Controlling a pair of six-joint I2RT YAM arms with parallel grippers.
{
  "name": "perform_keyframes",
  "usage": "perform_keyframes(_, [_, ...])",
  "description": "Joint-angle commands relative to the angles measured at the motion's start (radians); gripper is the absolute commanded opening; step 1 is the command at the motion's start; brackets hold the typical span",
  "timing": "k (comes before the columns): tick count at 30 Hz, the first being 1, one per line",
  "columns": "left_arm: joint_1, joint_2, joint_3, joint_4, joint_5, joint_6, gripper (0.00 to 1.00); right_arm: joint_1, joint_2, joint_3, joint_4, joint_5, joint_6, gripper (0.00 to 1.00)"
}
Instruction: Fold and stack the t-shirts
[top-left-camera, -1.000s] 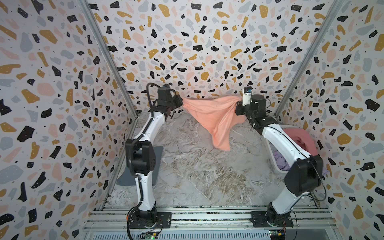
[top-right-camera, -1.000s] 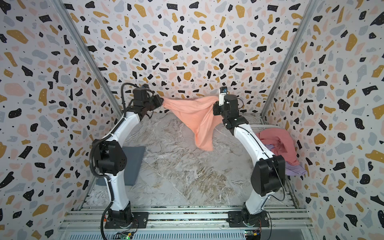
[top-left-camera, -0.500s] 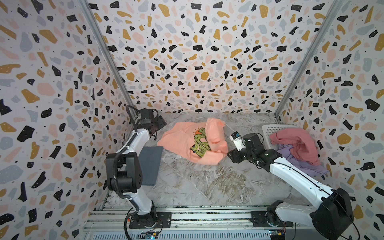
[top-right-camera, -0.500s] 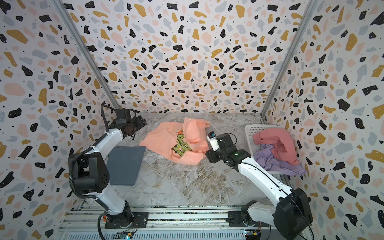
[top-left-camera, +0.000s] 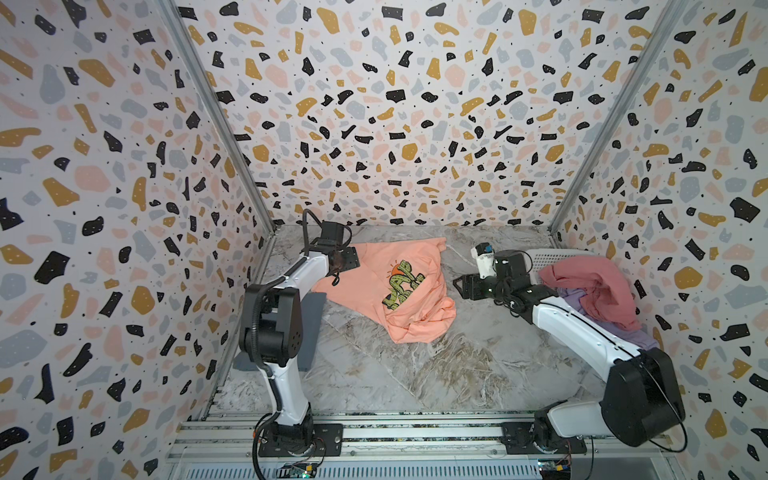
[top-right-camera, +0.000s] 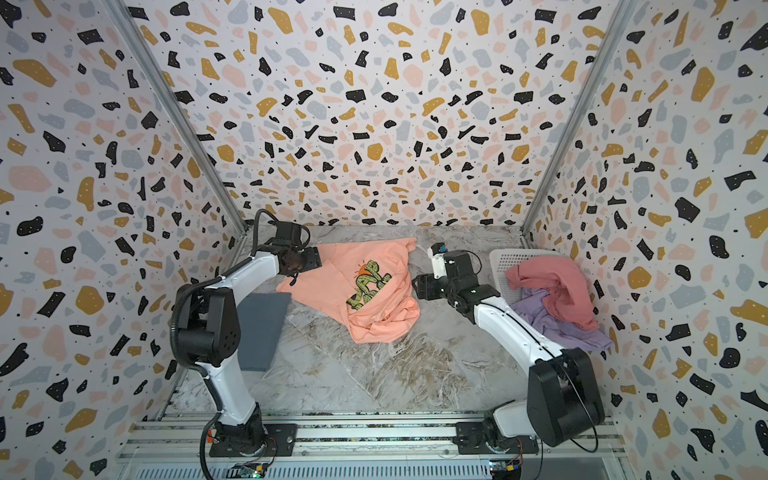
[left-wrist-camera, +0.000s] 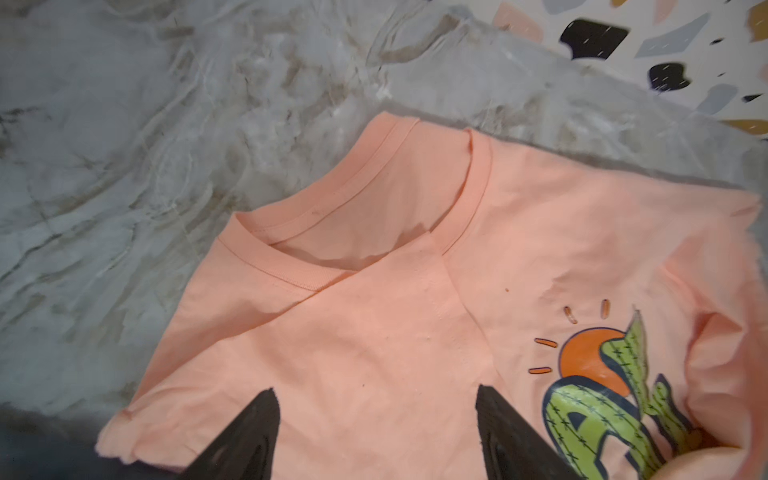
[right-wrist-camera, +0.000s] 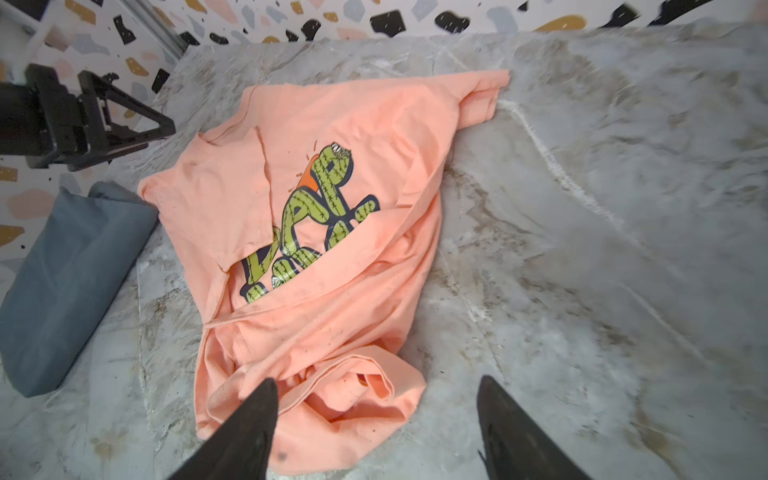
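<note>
Four t-shirts show in both top views. One peach-orange t-shirt (top-left-camera: 415, 307) lies crumpled on the marble table (top-left-camera: 415, 374) with its cactus graphic up. One folded slate-grey t-shirt (top-right-camera: 262, 328) lies just beside its left sleeve. One dusty-rose t-shirt (top-left-camera: 590, 286) and one lavender t-shirt (top-right-camera: 582, 336) are heaped in the single white basket (top-left-camera: 548, 255), well to the right of the peach-orange one. Of the two grippers, the left gripper (top-left-camera: 349, 262) hangs over the peach-orange t-shirt's left edge and the right gripper (top-left-camera: 459, 286) sits just off its right edge. Neither holds cloth.

One shirt fills the left wrist view: the peach-orange t-shirt (left-wrist-camera: 374, 324), showing its collar and part of the graphic. The left gripper (left-wrist-camera: 374, 411) is above it, jaws spread wide and empty.

Two shirts appear in the right wrist view: the peach-orange t-shirt (right-wrist-camera: 374, 145) and, just beside its sleeve, the slate-grey t-shirt (right-wrist-camera: 75, 270). The right gripper (right-wrist-camera: 376, 386) stands beside the bunched hem, jaws wide, gripping nothing. The left gripper (right-wrist-camera: 137, 129) hovers at the collar end, also spread.
</note>
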Motion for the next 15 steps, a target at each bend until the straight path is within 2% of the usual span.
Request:
perform_keyframes(1, [-0.023, 0.057, 0.085, -0.034, -0.009, 0.026, 0.74, 0.044, 0.049, 0.061, 0.044, -0.043, 0.015, 0.77])
perform_keyframes(5, [-0.076, 0.158, 0.209, -0.053, -0.097, 0.026, 0.73, 0.076, 0.121, 0.078, 0.083, -0.025, 0.039, 0.77])
perform_keyframes(9, [-0.092, 0.271, 0.336, -0.091, -0.149, 0.002, 0.71, 0.084, 0.151, 0.081, 0.099, -0.021, 0.06, 0.77])
perform_keyframes(15, [-0.124, 0.394, 0.47, -0.15, -0.25, -0.026, 0.59, 0.089, 0.155, 0.092, 0.078, 0.001, 0.052, 0.77])
